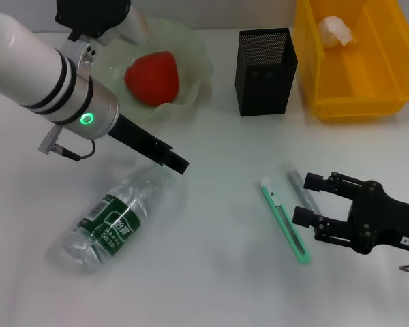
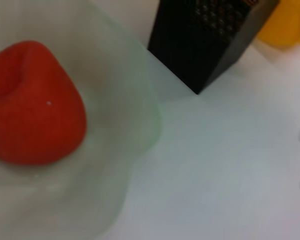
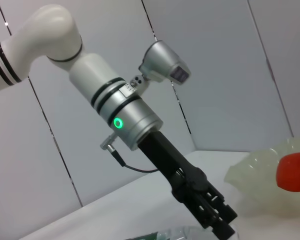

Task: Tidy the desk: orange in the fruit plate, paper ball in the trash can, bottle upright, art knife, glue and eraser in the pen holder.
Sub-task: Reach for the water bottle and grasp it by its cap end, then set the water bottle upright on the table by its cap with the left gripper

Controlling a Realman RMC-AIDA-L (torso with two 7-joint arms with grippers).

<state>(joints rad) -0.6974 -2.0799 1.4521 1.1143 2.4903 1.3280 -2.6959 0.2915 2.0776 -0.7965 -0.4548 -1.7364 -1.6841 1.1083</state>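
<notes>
Bottle [image 1: 116, 221] lies on its side, near left. Left gripper [image 1: 177, 163] just above its neck, finger state unclear. Right gripper [image 1: 307, 199] fingers apart, beside knife [image 1: 284, 219]. Orange [image 1: 152, 77] in plate [image 1: 194, 61].

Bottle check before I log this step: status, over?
Bottle lying flat. Left gripper just above its cap end. Right gripper open beside art knife. Nothing in the way.

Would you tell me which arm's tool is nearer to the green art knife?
Right. The right tool sits open just beside the art knife; the left tool is farther off, above the lying bottle.
</notes>
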